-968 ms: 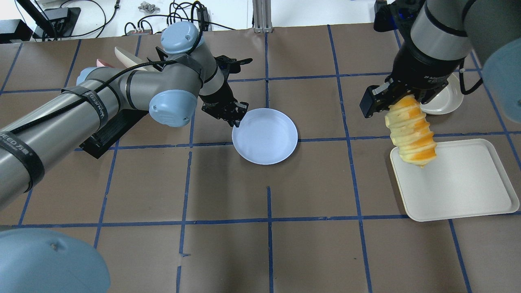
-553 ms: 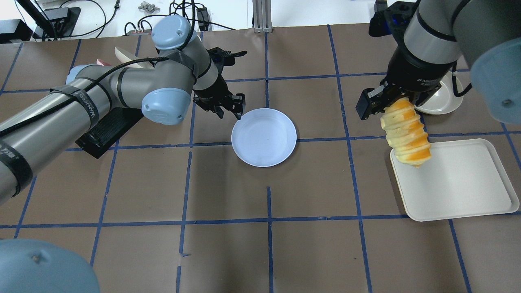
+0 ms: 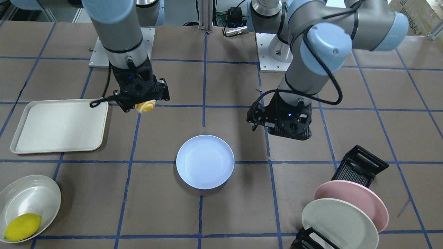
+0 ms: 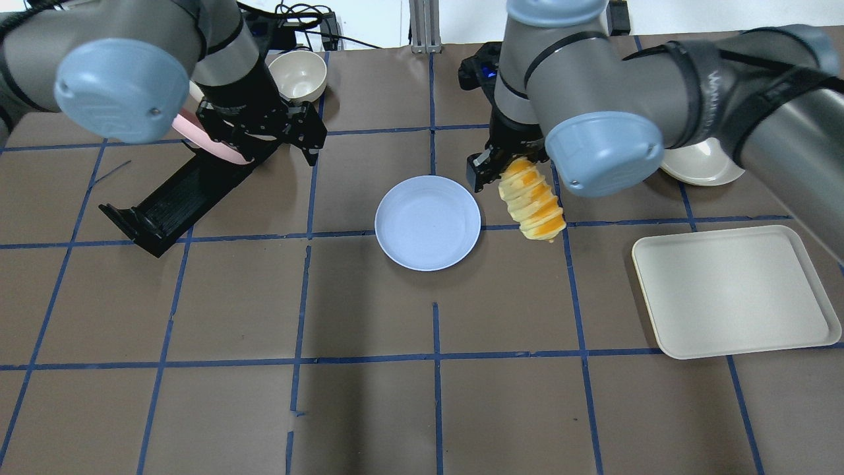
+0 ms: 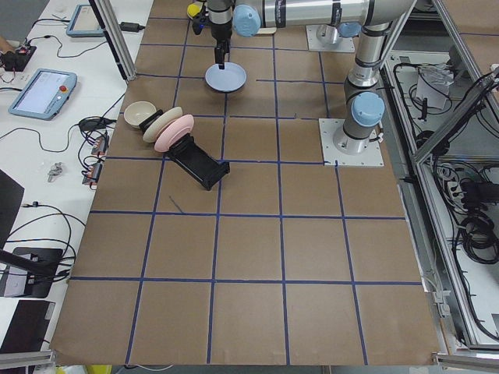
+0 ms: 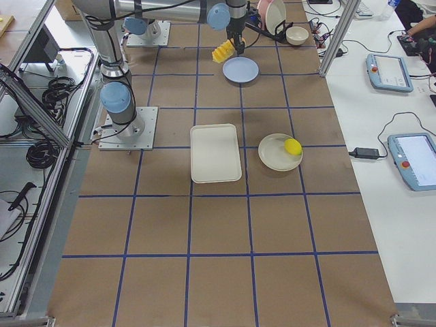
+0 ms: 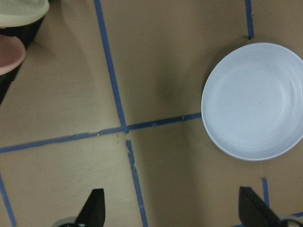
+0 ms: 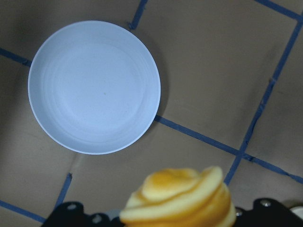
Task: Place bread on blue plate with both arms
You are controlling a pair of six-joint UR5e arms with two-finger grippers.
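The blue plate lies flat at the table's middle; it also shows in the front view and both wrist views. My right gripper is shut on the top end of the orange-and-cream striped bread, which hangs in the air just right of the plate's rim, not over it. The bread's lower end fills the bottom of the right wrist view. My left gripper is open and empty, off to the plate's left near the rack; its fingertips stand wide apart.
A white tray lies at the right. A black rack holds a pink plate and a cream plate. A bowl holds a lemon. A cream bowl stands at the back left.
My right gripper has carried the bread left, from over the tray's corner to just beside the blue plate. My left gripper has drawn back from the plate's rim toward the rack.
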